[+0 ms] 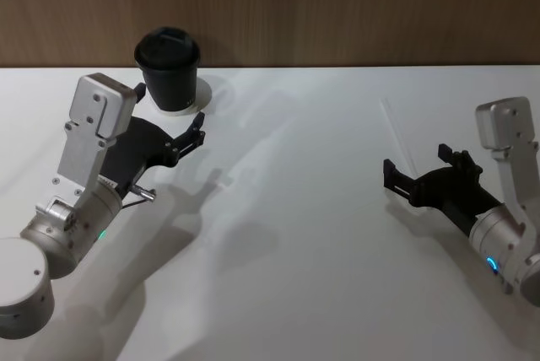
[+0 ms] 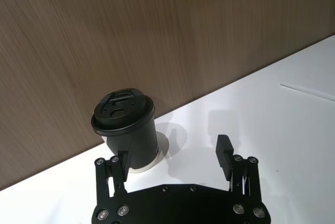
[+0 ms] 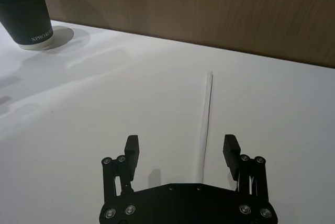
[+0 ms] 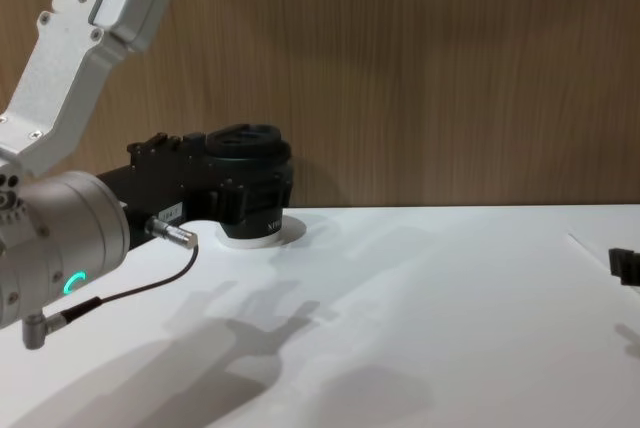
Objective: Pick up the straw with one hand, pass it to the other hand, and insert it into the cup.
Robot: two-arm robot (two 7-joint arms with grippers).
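— On the white table, head view first: what do we enter?
— Item one, the cup: black, lidded, upright at the back by the wood wall. Item two, the left gripper: just beside the cup's base, fingers spread wide, nothing in them. Item three, the right gripper: well apart on the right, likewise spread wide and empty. Item four, the straw: lying flat, its near end by the right gripper.
— Left wrist view?
— We list the cup standing just ahead of the left gripper, off-centre, next to one finger. Touching or not, we cannot tell. The jaws gape. The straw lies well apart.
— Right wrist view?
— The straw lies flat on the table and runs lengthwise through the gap of the right gripper. It is nearer one finger than the other. The cup, with white lettering, stands well apart near the wall.
— Chest view?
— We log the left gripper in front of the cup, partly covering it. A green ring and a thin black cable sit at its silver wrist. One finger of the right gripper shows at the right edge.
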